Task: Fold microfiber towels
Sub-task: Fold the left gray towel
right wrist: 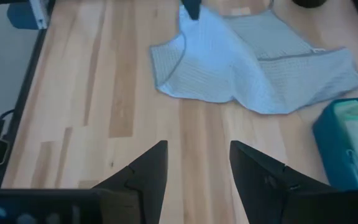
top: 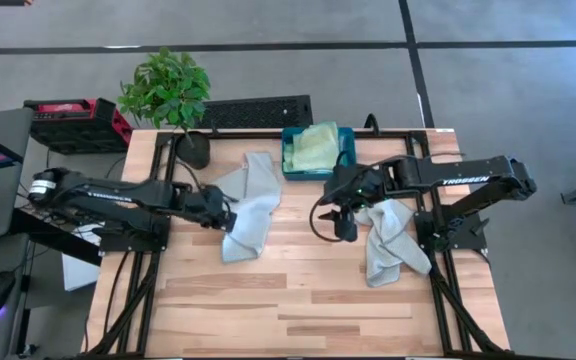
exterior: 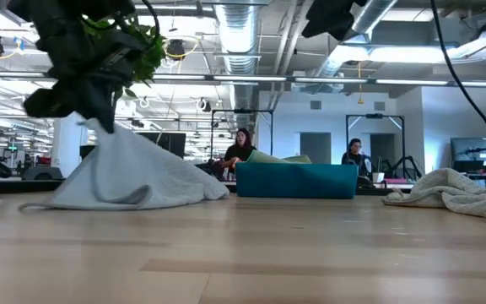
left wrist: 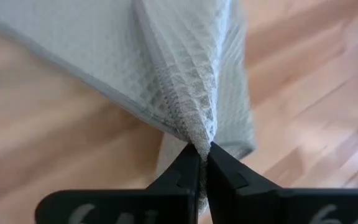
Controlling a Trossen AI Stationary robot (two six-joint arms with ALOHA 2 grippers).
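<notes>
A pale grey microfiber towel (top: 253, 205) lies left of the table's middle. One side of it is pulled up into a peak (exterior: 99, 127), and its lower edges rest on the wood. My left gripper (left wrist: 202, 149) is shut on that peak. A second grey towel (top: 393, 250) lies crumpled at the right. A light green towel (top: 316, 148) sits in the teal bin (top: 346, 150) at the far edge. My right gripper (right wrist: 197, 155) hovers open over bare wood between the two grey towels and touches nothing. My left gripper pinches a bunched part of the grey towel at its hemmed edge (left wrist: 194, 134) between the two fingers; several gathered layers show. The fingers come slanting down from the table's left. The pinched part is raised and the cloth slopes down from it like a tent (exterior: 142, 177) onto the table.
A potted plant (top: 168, 90) stands at the far left corner. The teal bin (exterior: 298, 180) stands at the far middle. Bare wood (top: 298, 300) fills the near half of the table. People sit in the room beyond the table.
</notes>
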